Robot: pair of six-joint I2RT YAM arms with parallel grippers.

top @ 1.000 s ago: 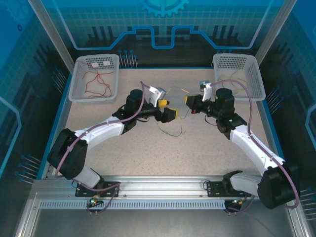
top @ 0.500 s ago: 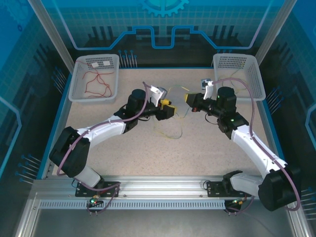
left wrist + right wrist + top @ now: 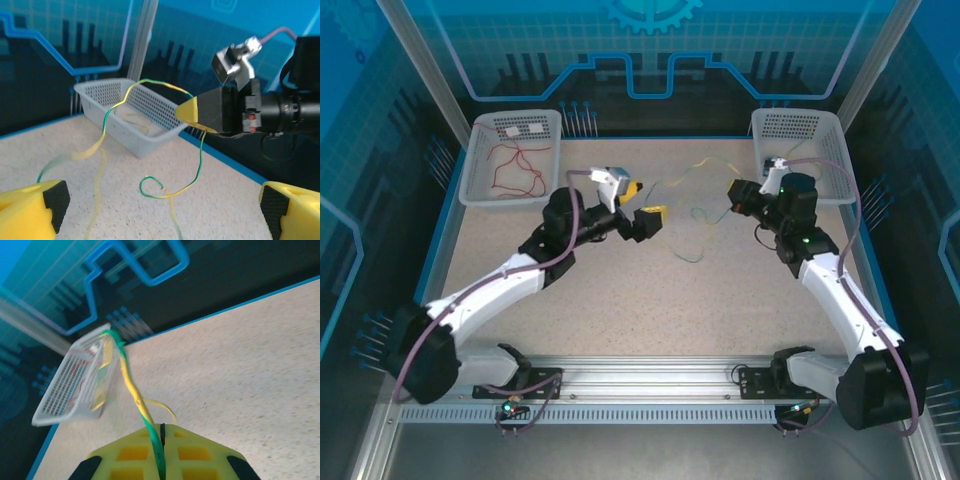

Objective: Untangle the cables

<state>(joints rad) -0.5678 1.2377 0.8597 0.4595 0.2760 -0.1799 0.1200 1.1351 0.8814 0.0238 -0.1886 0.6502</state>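
Green-yellow cable (image 3: 201,155) running left-right, pinched by right claw (image 3: 161,432)

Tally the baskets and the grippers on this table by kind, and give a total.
Baskets: 2, the left basket and the right basket
Grippers: 2, the left gripper, open, and the right gripper, shut on the green-yellow cable
Total: 4

Left arm (image 3: 490,290) and right arm (image 3: 840,295) white, black-jointed; purple-grey wiring (image 3: 825,162); yellow fingers (image 3: 22,215) with black gridded pads (image 3: 56,199)
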